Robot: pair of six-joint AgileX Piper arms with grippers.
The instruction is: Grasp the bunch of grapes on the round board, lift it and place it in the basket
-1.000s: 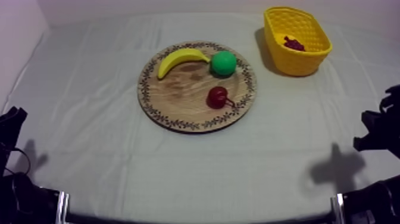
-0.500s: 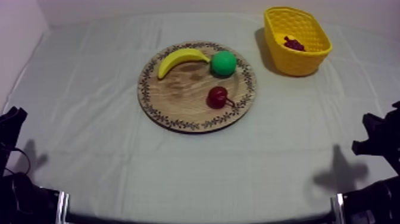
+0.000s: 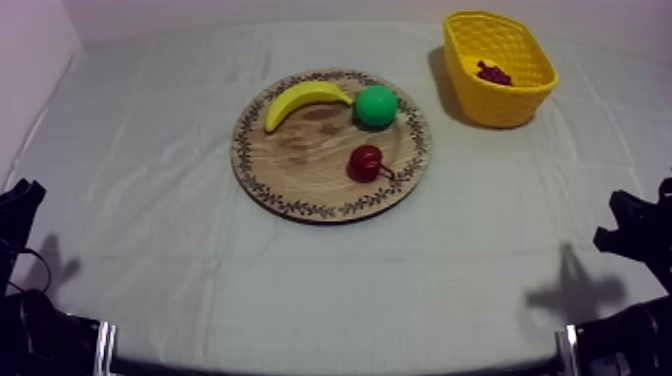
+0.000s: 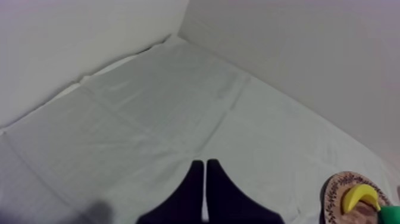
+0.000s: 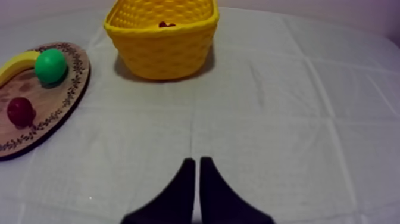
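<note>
The bunch of grapes (image 3: 493, 72) lies inside the yellow basket (image 3: 500, 105) at the far right of the table. Over the basket rim (image 5: 162, 50) in the right wrist view, a bit of the dark grapes (image 5: 166, 25) peeks out. My right gripper (image 5: 196, 167) is shut on nothing, its fingers a narrow wedge over bare cloth well short of the basket. It sits low at the right edge (image 3: 635, 215). My left gripper (image 4: 205, 170) is also shut on nothing, and rests at the lower left (image 3: 25, 192).
The round wooden board (image 3: 300, 160) in the middle holds a banana (image 3: 305, 100), a round green fruit (image 3: 376, 105) and a small red fruit (image 3: 365, 162). The same board (image 5: 41, 101) lies left of the basket in the right wrist view.
My right arm has stayed almost still at the table's right edge, its shadow with it. The left arm, the fruit and the basket have not moved.
</note>
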